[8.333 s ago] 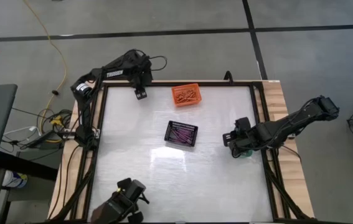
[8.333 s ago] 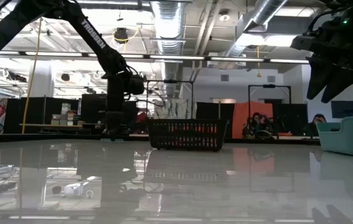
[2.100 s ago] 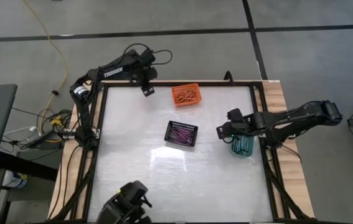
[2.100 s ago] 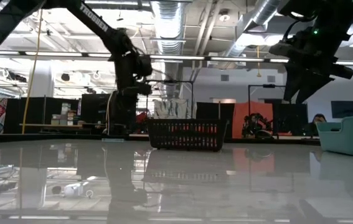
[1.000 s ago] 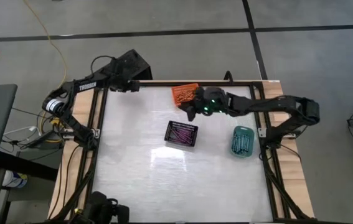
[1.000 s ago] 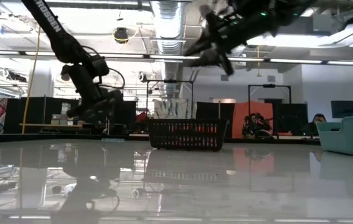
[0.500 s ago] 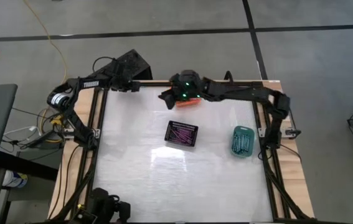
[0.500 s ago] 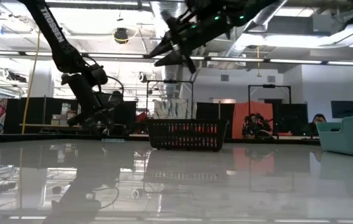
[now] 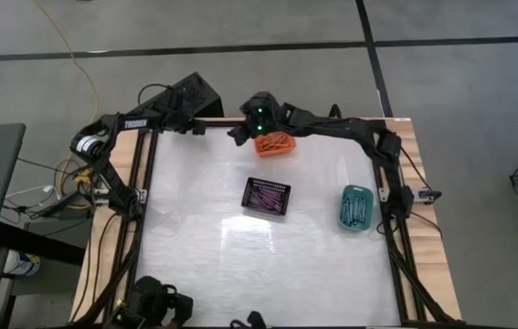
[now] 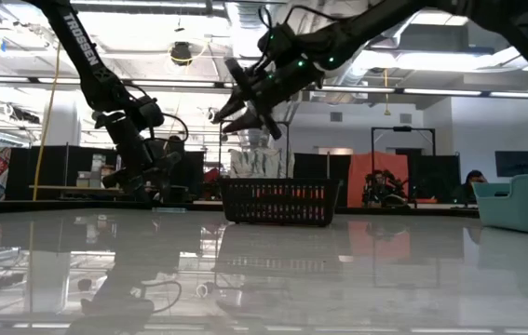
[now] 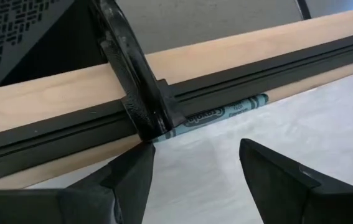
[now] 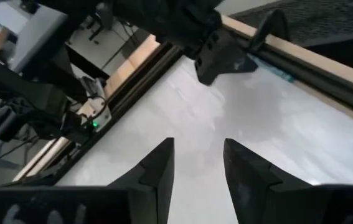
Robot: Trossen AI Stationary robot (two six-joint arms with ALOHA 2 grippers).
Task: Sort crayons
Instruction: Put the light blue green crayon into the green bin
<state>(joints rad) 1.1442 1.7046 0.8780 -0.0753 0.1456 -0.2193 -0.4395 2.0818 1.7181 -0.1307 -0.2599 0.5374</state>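
Teal crayon (image 11: 223, 112) against dark rail (image 11: 257, 68), apparently behind bracket (image 11: 140, 93)

Left arm is folded over at the far left corner of the table (image 9: 195, 274), left gripper (image 11: 192, 163) low with its fingers spread wide. Right arm reaches all the way across the far edge, right gripper (image 9: 237, 133) up in the air, fingers parted, nothing between them.

Teal crayon (image 11: 226, 112) w/ dark lettering lay by black rail (image 11: 276, 59). Baskets: orange (image 9: 274, 143), black (image 9: 267, 196) w/ purple crayons (image 9: 266, 195), teal (image 9: 354, 207).
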